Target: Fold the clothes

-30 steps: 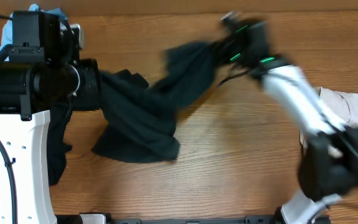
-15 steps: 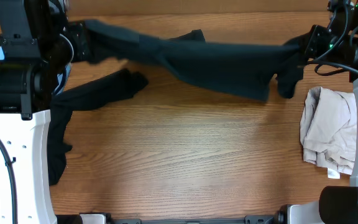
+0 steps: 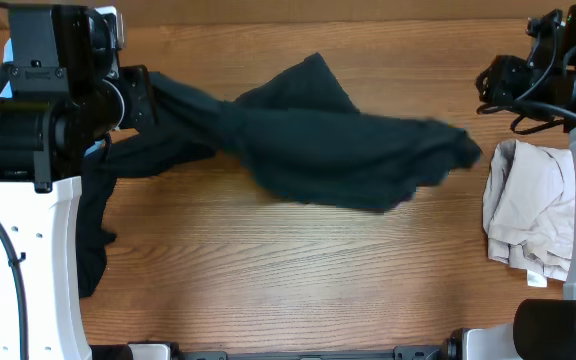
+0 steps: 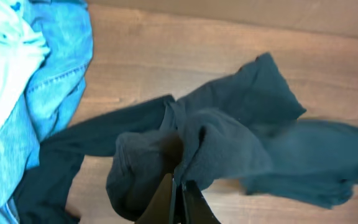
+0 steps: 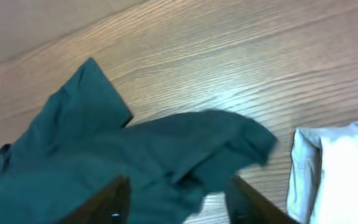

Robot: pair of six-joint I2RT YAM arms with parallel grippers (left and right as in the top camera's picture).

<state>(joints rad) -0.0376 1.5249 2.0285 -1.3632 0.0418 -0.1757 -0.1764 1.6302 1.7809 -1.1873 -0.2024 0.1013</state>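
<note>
The black garment (image 3: 338,155) lies stretched across the far half of the table (image 3: 298,280), running from the left arm (image 3: 38,130) almost to the right side. Its right end is blurred in the overhead view, so its edge there is hard to trace. One pointed flap sticks out toward the far edge.

The left gripper (image 4: 179,198) has its fingers pressed together on a bunched fold at the garment's left end. Only the fingertips show at the bottom of the wrist view, and from overhead the arm's body hides the grip.

The right gripper (image 5: 179,199) stands spread, each finger (image 5: 112,200) cut off by the bottom of the frame. The cloth lies below the gap with nothing pinched. From overhead this gripper sits at the far right, apart from the garment's end.

A second black piece (image 3: 93,235) trails toward the near side under the left arm, partly covered by it. The denim (image 4: 58,74) lies at the far left, cut off by the frame, with a pale cloth (image 4: 5,56) on it whose kind I cannot tell. The off-white garment (image 3: 528,210) sits crumpled at the right, its right side hidden behind the right arm (image 3: 568,80).
</note>
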